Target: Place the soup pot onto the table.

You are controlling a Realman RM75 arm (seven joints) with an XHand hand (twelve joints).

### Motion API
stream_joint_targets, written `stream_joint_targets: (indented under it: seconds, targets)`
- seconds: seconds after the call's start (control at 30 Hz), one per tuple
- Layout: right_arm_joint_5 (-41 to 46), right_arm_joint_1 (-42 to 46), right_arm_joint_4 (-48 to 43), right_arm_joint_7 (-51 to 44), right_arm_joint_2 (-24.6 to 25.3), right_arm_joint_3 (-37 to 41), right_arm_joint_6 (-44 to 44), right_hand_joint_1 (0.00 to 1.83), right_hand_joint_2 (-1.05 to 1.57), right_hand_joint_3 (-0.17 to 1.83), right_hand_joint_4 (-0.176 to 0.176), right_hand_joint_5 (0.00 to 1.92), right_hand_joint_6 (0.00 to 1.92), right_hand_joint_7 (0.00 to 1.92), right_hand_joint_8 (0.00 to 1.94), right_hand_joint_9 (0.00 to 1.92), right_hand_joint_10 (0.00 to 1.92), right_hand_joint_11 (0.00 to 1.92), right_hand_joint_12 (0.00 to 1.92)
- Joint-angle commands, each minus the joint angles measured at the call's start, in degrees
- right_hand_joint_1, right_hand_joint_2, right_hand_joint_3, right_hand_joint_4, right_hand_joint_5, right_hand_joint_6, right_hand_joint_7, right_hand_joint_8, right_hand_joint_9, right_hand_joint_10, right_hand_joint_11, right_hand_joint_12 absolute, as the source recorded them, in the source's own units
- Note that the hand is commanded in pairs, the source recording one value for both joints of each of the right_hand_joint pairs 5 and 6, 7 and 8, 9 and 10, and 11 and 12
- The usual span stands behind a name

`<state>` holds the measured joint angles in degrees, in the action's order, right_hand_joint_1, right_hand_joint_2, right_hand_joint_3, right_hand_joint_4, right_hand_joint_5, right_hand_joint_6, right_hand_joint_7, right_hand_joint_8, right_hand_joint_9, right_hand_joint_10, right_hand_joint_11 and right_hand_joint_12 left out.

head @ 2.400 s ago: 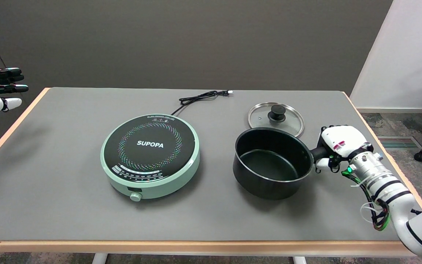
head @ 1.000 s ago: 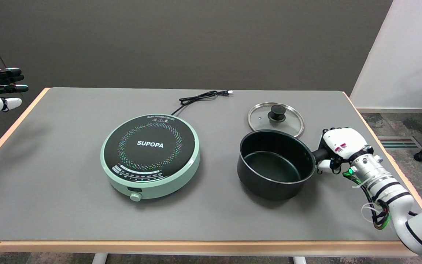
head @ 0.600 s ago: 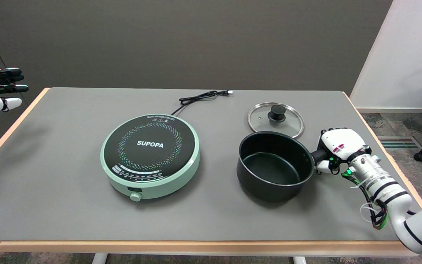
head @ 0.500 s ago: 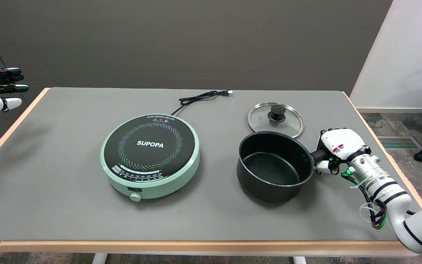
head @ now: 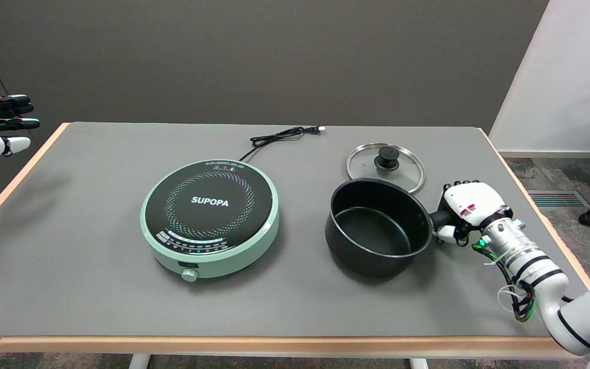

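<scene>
- While the right hand (head: pixel 463 210) sits wrapped around the pot's stubby black handle (head: pixel 439 219) over at the right side of the table, that grip is the whole story: fingers closed on it, thumb tucked below, nothing slack that I can see.
- From the hand, the soup pot (head: pixel 377 225) lies straight out to the left, toward the middle of the table. Handle runs nearly level, wrist to pot, the forearm slanting from lower right up to the left.
- Pot's upright, mouth open to the ceiling, empty inside. Its base looks to be on the grey mat or a hair above it; the shadow hugs the bottom so closely I can't call contact for certain.
- Just behind the pot, the glass lid (head: pixel 385 164) lies flat, and the pot's far rim overlaps its near edge from where I stand. Whether they touch, I can't say.
- Further left, well apart from the pot, the green induction cooker (head: pixel 210 217) has nothing on it, cord (head: pixel 279 136) trailing to the back.
- My read: the pot is off the cooker and down at table level, so what's left is to settle it flat and let go. The release should peel back along the handle's line, rightward, so the pot isn't dragged or nudged into that lid.
</scene>
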<state>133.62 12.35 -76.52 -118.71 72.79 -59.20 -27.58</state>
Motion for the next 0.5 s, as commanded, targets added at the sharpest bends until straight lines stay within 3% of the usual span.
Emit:
stream_joint_targets:
  seconds: [0.03,0.1,0.17,0.2,0.23,0.33,0.5]
  targets:
    - [-0.3,-0.7,0.1,-1.4,0.8,0.6,-0.9,0.72,1.57,0.69,-0.095,1.33,1.33,1.33,1.33,1.33,1.33,1.33,1.33]
    - [-0.3,-0.6,-0.5,-1.4,0.8,1.0,-0.9,0.71,1.52,0.79,-0.077,1.30,1.30,1.30,1.30,1.30,1.30,1.30,1.30]
    - [4.3,0.5,-8.1,-7.6,1.7,-0.6,-2.3,0.70,1.44,0.90,-0.053,1.25,1.25,1.25,1.25,1.25,1.25,1.25,1.25]
    - [-0.3,-0.3,-2.3,-1.5,1.0,1.7,-0.6,0.71,1.37,0.96,-0.038,1.23,1.23,1.23,1.23,1.23,1.23,1.23,1.23]
    - [-0.3,-0.1,-2.9,-1.4,1.1,2.0,-0.5,0.72,1.30,1.01,-0.027,1.20,1.20,1.20,1.20,1.20,1.20,1.20,1.20]
    - [-0.4,0.0,-4.3,-1.4,1.1,2.5,-0.4,0.74,1.14,1.11,-0.011,1.16,1.16,1.16,1.16,1.16,1.16,1.16,1.16]
    - [-2.8,0.7,-7.2,-1.4,1.1,3.0,1.2,0.80,0.63,1.45,0.004,1.06,1.06,1.06,1.06,1.06,1.06,1.06,1.06]
